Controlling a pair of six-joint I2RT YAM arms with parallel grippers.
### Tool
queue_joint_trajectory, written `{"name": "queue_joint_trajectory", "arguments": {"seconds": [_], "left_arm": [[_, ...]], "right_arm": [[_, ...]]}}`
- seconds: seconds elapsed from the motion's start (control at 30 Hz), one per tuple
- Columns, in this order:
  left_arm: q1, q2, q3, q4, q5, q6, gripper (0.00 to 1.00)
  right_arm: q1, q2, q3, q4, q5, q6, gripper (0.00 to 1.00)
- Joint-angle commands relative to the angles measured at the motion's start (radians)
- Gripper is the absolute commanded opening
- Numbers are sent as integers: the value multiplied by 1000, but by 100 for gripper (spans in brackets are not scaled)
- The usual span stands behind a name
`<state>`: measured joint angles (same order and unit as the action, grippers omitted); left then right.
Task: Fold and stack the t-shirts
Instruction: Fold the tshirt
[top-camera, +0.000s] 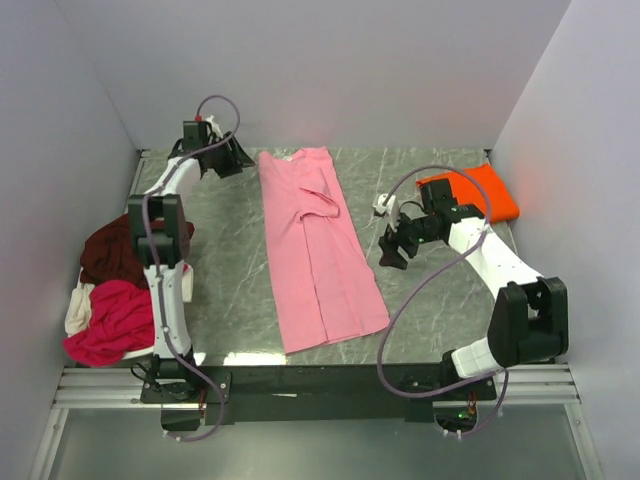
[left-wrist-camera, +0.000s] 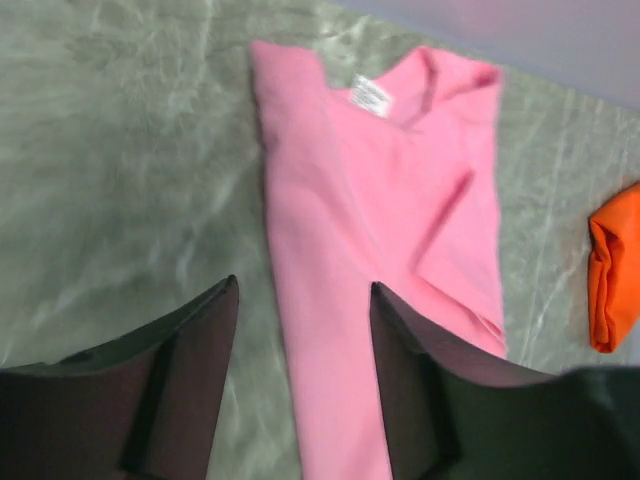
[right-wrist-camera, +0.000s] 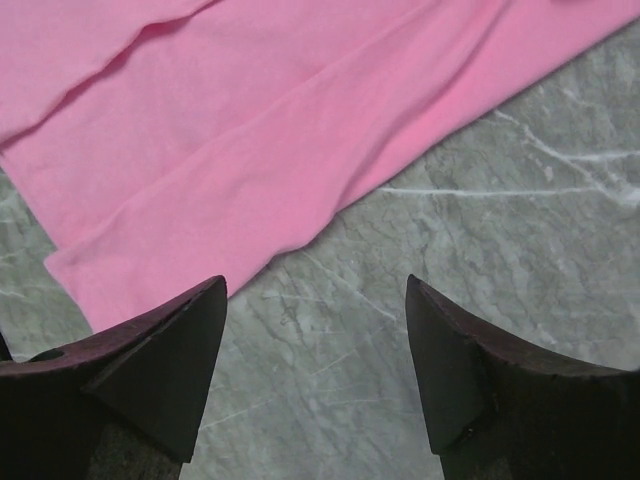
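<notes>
Far left, overhead only: maroon shirt (top-camera: 108, 252)

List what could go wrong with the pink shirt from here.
1. The pink shirt lies in a long strip with a loose sleeve flap on top; lifting one end may spill the side folds open.
2. The right gripper has open jaws over bare table beside the shirt's edge; closing there could miss or pinch one layer only.
3. The shirt pile crowds the left arm, which might drag it.
</notes>
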<state>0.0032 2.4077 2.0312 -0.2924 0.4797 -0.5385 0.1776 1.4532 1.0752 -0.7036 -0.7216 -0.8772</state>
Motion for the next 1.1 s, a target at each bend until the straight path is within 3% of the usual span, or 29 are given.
{"name": "queue_joint_trajectory", "arguments": {"seconds": [0.0, 0.1, 0.13, 0.2, 0.3, 0.43, 0.53, 0.57, 0.6, 0.63, 0.7, 0.83, 0.97, 1.07], "left_arm": [[-14, -390, -198, 111, -110, 190, 62], [-34, -611, -424, 238, -83, 235, 75], [-34, -660, -489, 284, -34, 227, 79], [-34, -787, -659, 375, 88, 204, 99], [-28, -887, -793, 441, 218, 184, 100], [-35, -947, -879, 337, 341, 209, 100], [-147, -1064, -995, 233, 187, 403, 99], [-266, -1147, -1035, 216, 121, 567, 99], [-326, -1189, -1127, 219, 44, 636, 100], [-423, -1229, -1169, 219, 28, 691, 100], [-475, -1329, -1279, 199, 28, 811, 100], [-673, -1502, -1471, 246, -116, 990, 99], [-833, -1472, -1527, 239, -197, 1017, 98], [-923, -1391, -1507, 199, -251, 1014, 89]], "right_arm": [[51, -100, -52, 87, 25, -60, 79], [80, -189, -150, 209, 27, -98, 90], [80, -209, -190, 234, 10, -108, 99], [82, -232, -215, 237, -57, -129, 100], [97, -185, -201, 120, -102, -216, 100], [117, -177, -222, 73, -140, -321, 99], [123, -211, -264, 108, -113, -344, 100], [123, -205, -264, 104, -102, -358, 100], [122, -194, -256, 72, -90, -394, 100], [123, -171, -253, 56, -73, -408, 100], [122, -154, -258, 30, -65, -448, 100], [129, -166, -325, 65, -52, -513, 100], [157, -175, -343, 52, -19, -557, 98], [236, -206, -388, 36, 17, -583, 95]]}}
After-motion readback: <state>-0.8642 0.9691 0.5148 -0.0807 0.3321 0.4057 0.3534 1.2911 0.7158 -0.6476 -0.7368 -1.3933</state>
